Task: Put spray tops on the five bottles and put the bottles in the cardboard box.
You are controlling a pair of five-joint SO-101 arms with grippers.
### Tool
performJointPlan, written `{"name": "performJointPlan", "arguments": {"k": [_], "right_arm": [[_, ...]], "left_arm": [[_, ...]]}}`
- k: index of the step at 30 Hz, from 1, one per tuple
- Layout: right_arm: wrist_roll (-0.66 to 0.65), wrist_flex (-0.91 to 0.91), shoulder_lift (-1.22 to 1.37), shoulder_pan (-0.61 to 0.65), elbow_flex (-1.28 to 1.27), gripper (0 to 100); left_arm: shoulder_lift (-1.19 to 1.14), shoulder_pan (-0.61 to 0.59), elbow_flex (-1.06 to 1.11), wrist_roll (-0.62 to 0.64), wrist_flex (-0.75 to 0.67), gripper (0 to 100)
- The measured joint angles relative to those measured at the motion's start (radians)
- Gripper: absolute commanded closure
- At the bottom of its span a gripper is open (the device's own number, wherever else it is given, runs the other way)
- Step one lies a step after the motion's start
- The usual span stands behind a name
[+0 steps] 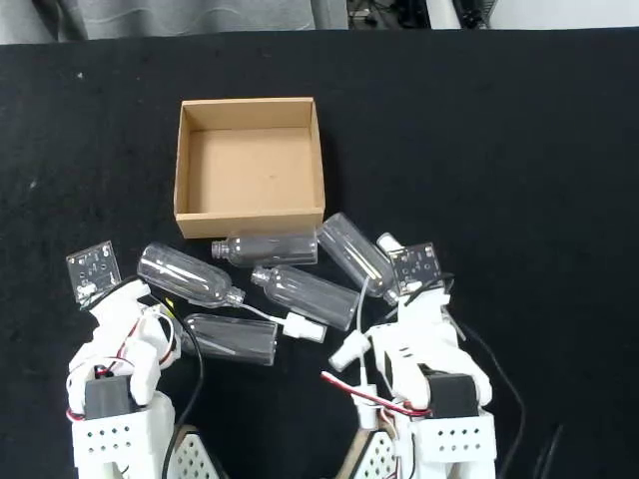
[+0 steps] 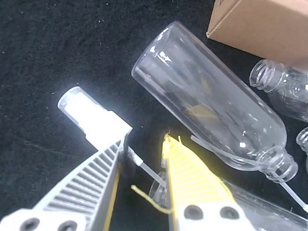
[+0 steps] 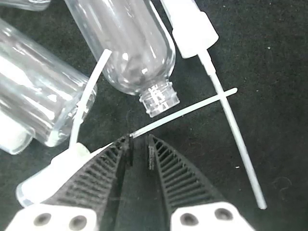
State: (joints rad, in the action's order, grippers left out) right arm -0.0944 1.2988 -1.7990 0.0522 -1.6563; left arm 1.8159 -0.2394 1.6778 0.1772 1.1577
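Note:
Five clear bottles lie uncapped in front of the cardboard box (image 1: 250, 165): one at the left (image 1: 190, 274), one by the box wall (image 1: 265, 247), one at the right (image 1: 354, 249), one in the middle (image 1: 305, 292) and one nearest the arms (image 1: 230, 339). My left gripper (image 2: 144, 144) is open just beside the left bottle (image 2: 211, 106). A white spray top (image 2: 94, 118) lies against the outside of its white finger, with the tube running into the gap. My right gripper (image 3: 138, 143) is narrowly open and empty, close to the right bottle's neck (image 3: 159, 98).
Loose spray tops lie among the bottles (image 1: 305, 326) (image 1: 349, 349). Two long tubes cross near the right gripper (image 3: 183, 113) (image 3: 236, 139), and another spray top (image 3: 48, 173) rests beside its finger. The black table stretches bare to the right and behind the box.

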Motion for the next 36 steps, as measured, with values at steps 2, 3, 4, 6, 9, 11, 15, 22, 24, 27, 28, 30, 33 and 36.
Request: {"name": "performJointPlan", "arguments": {"k": [2, 3, 4, 6, 9, 11, 15, 22, 24, 27, 28, 30, 33, 36], "right_arm": [[0.000, 0.005, 0.000, -0.002, 0.025, 97.6], [0.000, 0.005, 0.000, -0.002, 0.035, 97.6], [0.000, 0.005, 0.000, 0.000, 0.044, 97.6], [0.000, 0.005, 0.000, 0.000, 0.074, 97.7], [0.000, 0.005, 0.000, 0.000, 0.127, 97.7], [0.000, 0.005, 0.000, 0.000, 0.161, 97.7], [-0.023, 0.005, 0.000, 0.000, 0.222, 97.6], [-0.319, -0.044, 0.000, 0.000, 0.241, 97.4], [-0.404, -0.072, 0.000, 0.000, 0.241, 97.3], [-0.430, -0.106, 0.000, 0.000, 0.244, 97.2], [-0.430, -0.112, 0.000, -0.002, 0.255, 97.2], [-0.430, -0.123, 0.000, 0.000, 0.288, 97.2], [-0.430, -0.127, 0.000, 0.000, 0.341, 94.6], [-0.430, -0.127, 0.000, 0.000, 0.390, 90.6]], "left_arm": [[0.000, 0.000, 0.000, 0.000, 0.000, 88], [0.000, 0.000, 0.000, 0.000, 0.000, 88], [0.000, 0.000, 0.000, 0.000, 0.000, 88], [0.000, 0.000, 0.000, 0.000, 0.000, 88], [0.000, 0.000, 0.000, 0.000, 0.000, 88], [0.000, 0.000, 0.000, 0.000, 0.000, 88], [0.000, 0.000, 0.000, 0.000, 0.000, 88], [0.000, 0.000, 0.000, 0.000, 0.000, 88], [0.000, 0.000, 0.000, 0.000, 0.000, 88], [0.000, 0.000, 0.000, 0.000, 0.000, 88], [0.000, 0.000, 0.000, 0.000, 0.000, 88], [0.000, 0.000, 0.000, 0.000, 0.000, 88], [0.000, 0.000, 0.000, 0.000, 0.000, 88], [0.000, 0.000, 0.000, 0.000, 0.000, 88]]}}
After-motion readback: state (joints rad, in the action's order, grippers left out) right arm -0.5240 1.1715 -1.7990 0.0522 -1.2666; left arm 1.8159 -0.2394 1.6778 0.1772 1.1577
